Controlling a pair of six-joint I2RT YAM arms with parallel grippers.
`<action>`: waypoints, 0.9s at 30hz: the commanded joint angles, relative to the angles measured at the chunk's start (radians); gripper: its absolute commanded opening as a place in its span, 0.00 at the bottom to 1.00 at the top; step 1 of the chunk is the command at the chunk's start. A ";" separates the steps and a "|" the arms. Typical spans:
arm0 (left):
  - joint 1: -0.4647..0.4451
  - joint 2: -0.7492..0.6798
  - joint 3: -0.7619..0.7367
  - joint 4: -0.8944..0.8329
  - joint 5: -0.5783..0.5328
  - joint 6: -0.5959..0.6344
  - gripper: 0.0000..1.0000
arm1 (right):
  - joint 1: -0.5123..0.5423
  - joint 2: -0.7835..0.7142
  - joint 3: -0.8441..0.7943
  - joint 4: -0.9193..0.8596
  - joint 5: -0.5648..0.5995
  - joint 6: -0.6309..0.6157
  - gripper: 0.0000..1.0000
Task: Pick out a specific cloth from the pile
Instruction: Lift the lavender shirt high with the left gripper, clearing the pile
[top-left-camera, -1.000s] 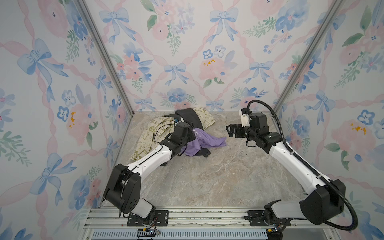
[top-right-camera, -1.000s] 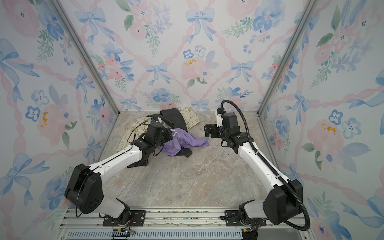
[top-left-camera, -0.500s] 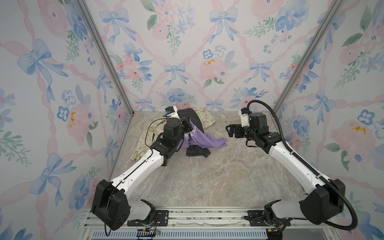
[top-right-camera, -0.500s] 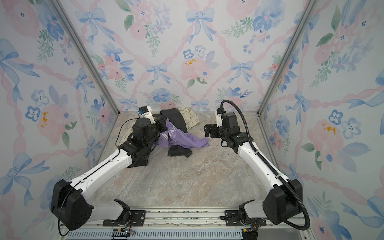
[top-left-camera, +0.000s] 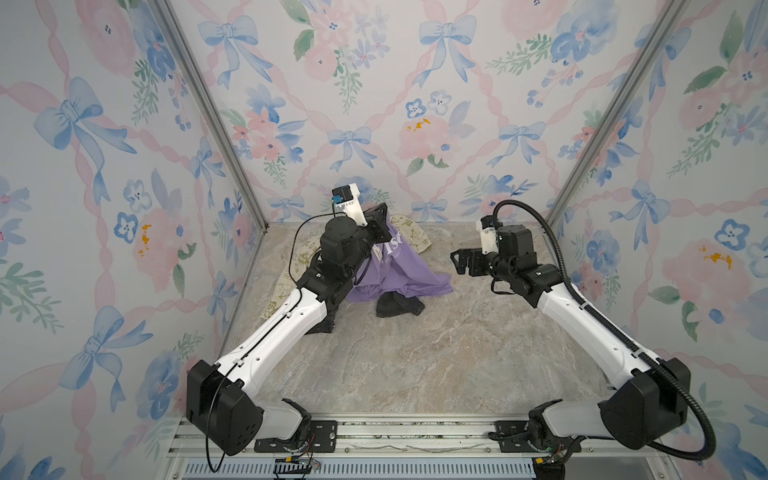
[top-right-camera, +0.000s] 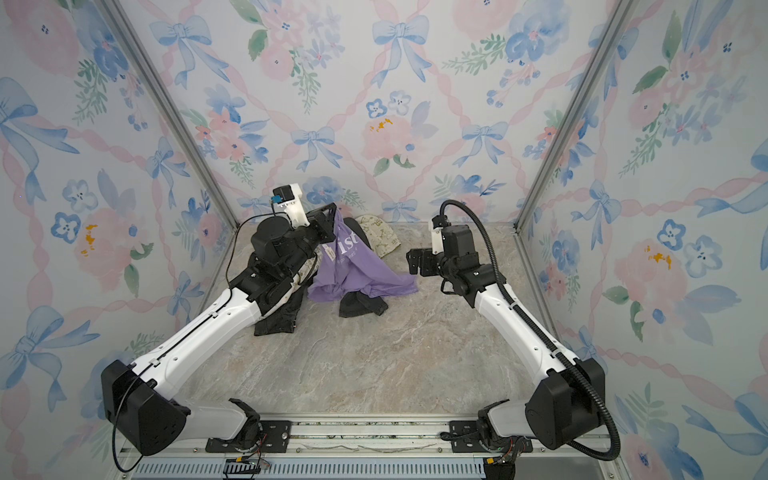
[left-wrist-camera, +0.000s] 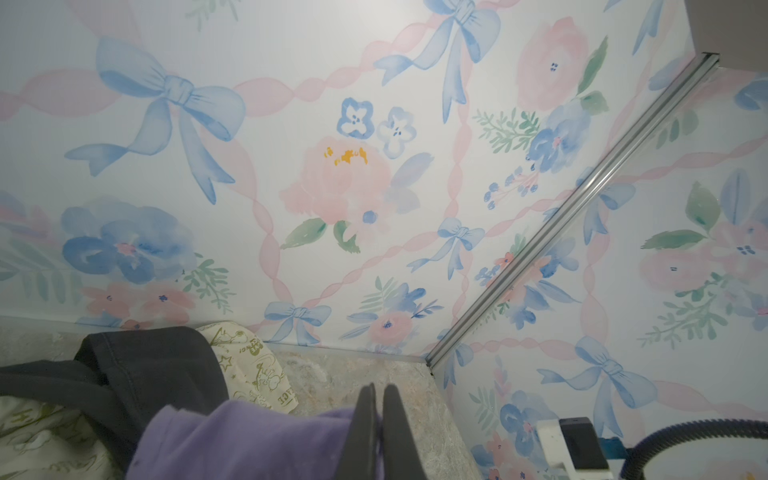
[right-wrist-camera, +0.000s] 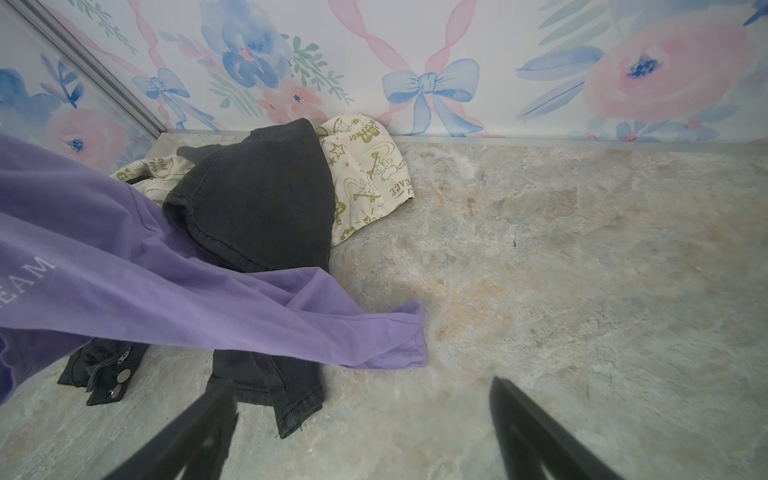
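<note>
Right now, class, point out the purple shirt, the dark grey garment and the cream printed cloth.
purple shirt (top-left-camera: 405, 272): in a top view, plain fabric below the lettering.
dark grey garment (right-wrist-camera: 257, 195): right wrist view, its raised hump.
cream printed cloth (right-wrist-camera: 370, 174): right wrist view, printed patch near the wall.

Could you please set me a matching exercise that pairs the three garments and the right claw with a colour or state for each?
Things:
1. purple shirt
2. charcoal garment
3. cream cloth
4. right claw

States:
a. open, holding nothing
b. pinched in the shut left claw
c. lying partly beneath the purple hem
d. printed in olive green

Pairs: 1-b, 2-c, 3-d, 4-a.
</note>
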 joint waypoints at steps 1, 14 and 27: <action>-0.011 0.014 0.121 0.120 0.074 0.064 0.00 | 0.010 -0.011 0.040 -0.009 -0.007 -0.014 0.97; -0.054 0.226 0.492 0.109 0.241 0.070 0.00 | -0.019 -0.079 0.045 -0.014 0.078 -0.041 0.97; -0.193 0.582 0.935 0.054 0.356 0.000 0.00 | -0.217 -0.193 0.028 -0.018 0.185 0.062 0.97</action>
